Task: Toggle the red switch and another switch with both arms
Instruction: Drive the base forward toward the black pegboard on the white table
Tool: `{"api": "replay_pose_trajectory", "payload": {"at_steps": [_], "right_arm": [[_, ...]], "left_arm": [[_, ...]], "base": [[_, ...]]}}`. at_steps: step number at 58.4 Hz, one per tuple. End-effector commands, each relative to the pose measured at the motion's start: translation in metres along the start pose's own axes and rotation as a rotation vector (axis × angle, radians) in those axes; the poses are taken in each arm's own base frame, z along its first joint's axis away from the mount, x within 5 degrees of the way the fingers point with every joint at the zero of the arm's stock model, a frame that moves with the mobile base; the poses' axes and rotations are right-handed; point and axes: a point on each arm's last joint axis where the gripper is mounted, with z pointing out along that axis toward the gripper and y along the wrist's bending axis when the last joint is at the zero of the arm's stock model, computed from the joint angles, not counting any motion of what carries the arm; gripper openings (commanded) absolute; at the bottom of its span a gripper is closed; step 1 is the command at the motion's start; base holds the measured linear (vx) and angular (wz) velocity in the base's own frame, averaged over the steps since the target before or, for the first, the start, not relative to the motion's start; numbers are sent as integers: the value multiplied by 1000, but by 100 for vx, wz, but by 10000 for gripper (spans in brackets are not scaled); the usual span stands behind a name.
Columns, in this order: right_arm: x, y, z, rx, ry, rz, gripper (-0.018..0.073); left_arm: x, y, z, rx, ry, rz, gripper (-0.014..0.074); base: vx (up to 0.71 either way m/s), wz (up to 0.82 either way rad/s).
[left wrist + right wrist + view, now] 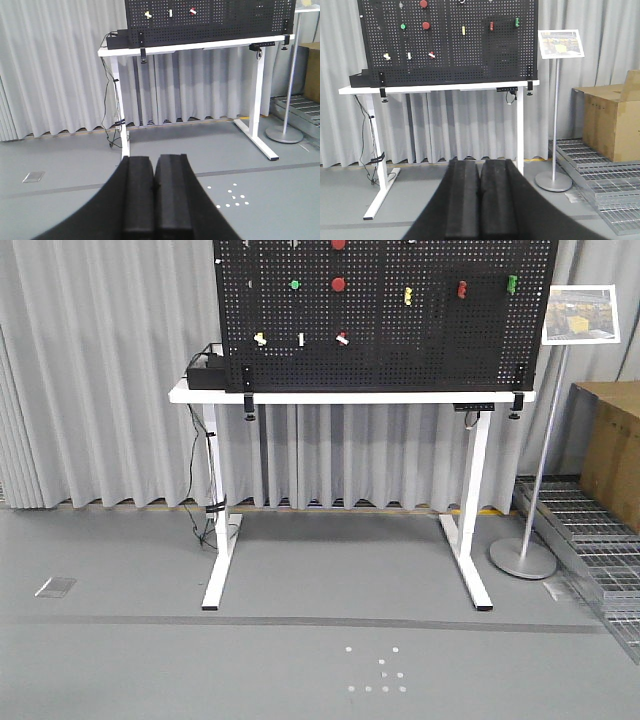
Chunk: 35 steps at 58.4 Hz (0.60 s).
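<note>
- Spots the red switch (pixel 342 338) low on the black pegboard (pixel 420 350), at the right end of a row of three small toggles.
- Finds another switch (pixel 260 339), pale cream, at that row's left end.
- Catches the left gripper (pixel 154 172) with pads pressed together, empty, well apart from both levers, high above it.
- Catches the right gripper (pixel 480 172) closed on nothing too, with the levers far off, up and left.

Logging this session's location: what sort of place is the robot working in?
Probably an indoor test or demo bay: grey pleated curtains back it, and a black perforated board of switches and buttons stands on a white desk, beside a placard on a pole.
</note>
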Motion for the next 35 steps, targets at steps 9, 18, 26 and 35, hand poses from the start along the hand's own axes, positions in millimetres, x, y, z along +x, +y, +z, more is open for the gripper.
{"api": "replay_pose_trajectory", "payload": {"at_steps": [9, 18, 26, 35], "right_arm": [[-6, 0, -1, 1, -88, -11, -6], [-6, 0, -1, 1, -88, -11, -6], [-6, 0, -1, 1, -88, -11, -6], [-6, 0, -1, 1, -88, -11, -6]], "left_arm": [[-2, 1, -1, -16, -85, -11, 3], [-2, 1, -1, -16, -85, -11, 3], [-2, 1, -1, -16, -85, -11, 3], [-2, 1, -1, -16, -85, -11, 3]], "base": [[12, -1], [21, -7], [27, -9], [32, 3]]}}
